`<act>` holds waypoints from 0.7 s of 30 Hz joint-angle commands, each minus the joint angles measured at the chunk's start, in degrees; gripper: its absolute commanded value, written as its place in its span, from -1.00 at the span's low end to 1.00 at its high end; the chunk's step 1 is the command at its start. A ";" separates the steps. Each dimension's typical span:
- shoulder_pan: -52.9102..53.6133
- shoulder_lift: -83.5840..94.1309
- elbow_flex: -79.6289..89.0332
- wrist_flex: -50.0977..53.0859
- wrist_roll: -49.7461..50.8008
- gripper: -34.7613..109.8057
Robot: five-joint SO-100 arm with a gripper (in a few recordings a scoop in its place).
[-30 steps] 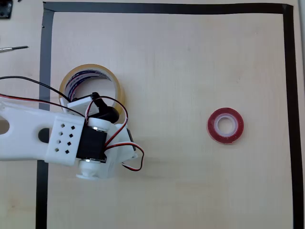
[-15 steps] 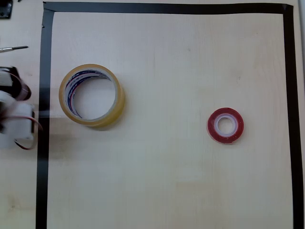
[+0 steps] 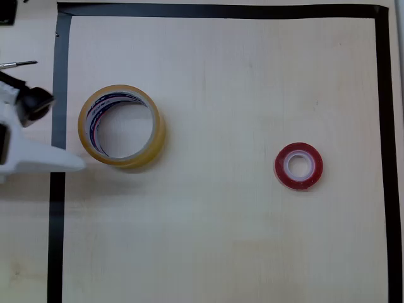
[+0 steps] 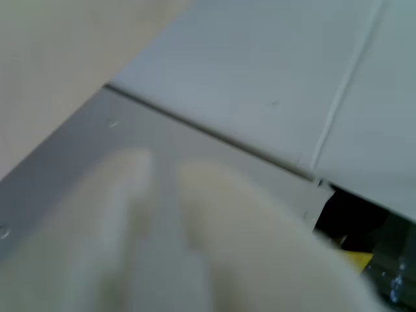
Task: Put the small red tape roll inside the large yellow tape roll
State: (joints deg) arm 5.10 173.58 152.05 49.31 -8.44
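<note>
Here, a pale wooden table framed by black tape.
The large yellow tape roll lies at 9 o'clock, the small red tape roll at 3, well apart; the white pincer shows at the left edge, spread unclear.

Robot test bench, pale wooden table, black tape border

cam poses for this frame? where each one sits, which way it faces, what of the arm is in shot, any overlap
Overhead view: fixed above, facing straight down on the table; shows the large yellow tape roll, the small red tape roll, and the white arm at the left edge.
Wrist view: rides on the arm, faces pale flat panels, not the table; blurred gripper fingers fill the foreground.
Shared: only the arm itself.
</note>
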 commanded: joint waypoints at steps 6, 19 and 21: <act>0.88 -24.70 -8.88 -23.64 0.53 -0.52; -2.29 -73.30 -47.90 -32.34 0.53 -0.52; -3.87 -76.46 -51.50 -33.49 0.62 -0.52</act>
State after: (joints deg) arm 2.81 99.67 113.29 18.11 -7.91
